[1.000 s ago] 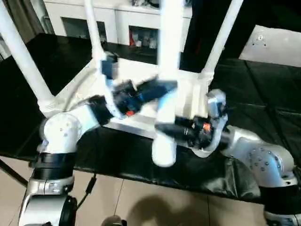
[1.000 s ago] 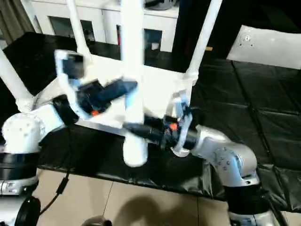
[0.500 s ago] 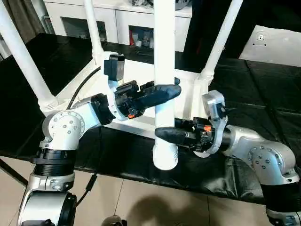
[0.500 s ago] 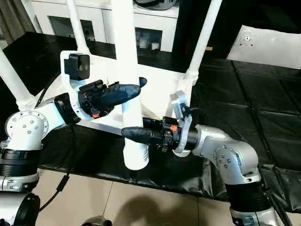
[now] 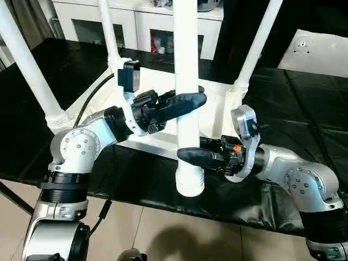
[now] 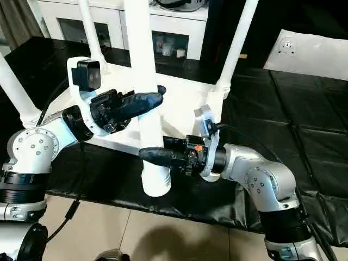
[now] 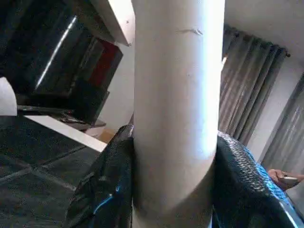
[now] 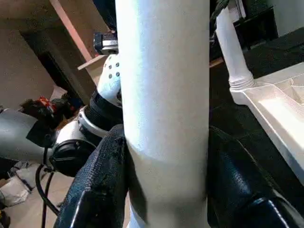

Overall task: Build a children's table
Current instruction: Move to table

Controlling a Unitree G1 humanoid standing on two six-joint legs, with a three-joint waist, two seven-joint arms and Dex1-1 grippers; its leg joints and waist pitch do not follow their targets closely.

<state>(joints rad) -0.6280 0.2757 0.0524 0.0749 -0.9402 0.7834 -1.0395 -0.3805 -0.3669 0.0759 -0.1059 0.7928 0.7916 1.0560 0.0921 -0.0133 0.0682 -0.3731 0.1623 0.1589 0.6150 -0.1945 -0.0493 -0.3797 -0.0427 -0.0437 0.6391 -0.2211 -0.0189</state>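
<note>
Last leg (image 5: 186,76) going in: three legs already stand in the upturned top (image 6: 179,117) on the black table. Left gripper (image 5: 187,101) and right gripper (image 5: 191,155) both clamp it upright; next it probably needs seating into the near corner socket.

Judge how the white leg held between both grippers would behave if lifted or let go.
The leg looks rigid and probably light: a straight plastic tube. Its smooth surface might slip between the fingers. Being round, it would likely roll on the mat.

Silver rounded forearm shells with small screw holes are seen; black textured fingers (image 5: 187,101), orange-red marks at the wrists, black cable along left arm (image 5: 81,147).
</note>
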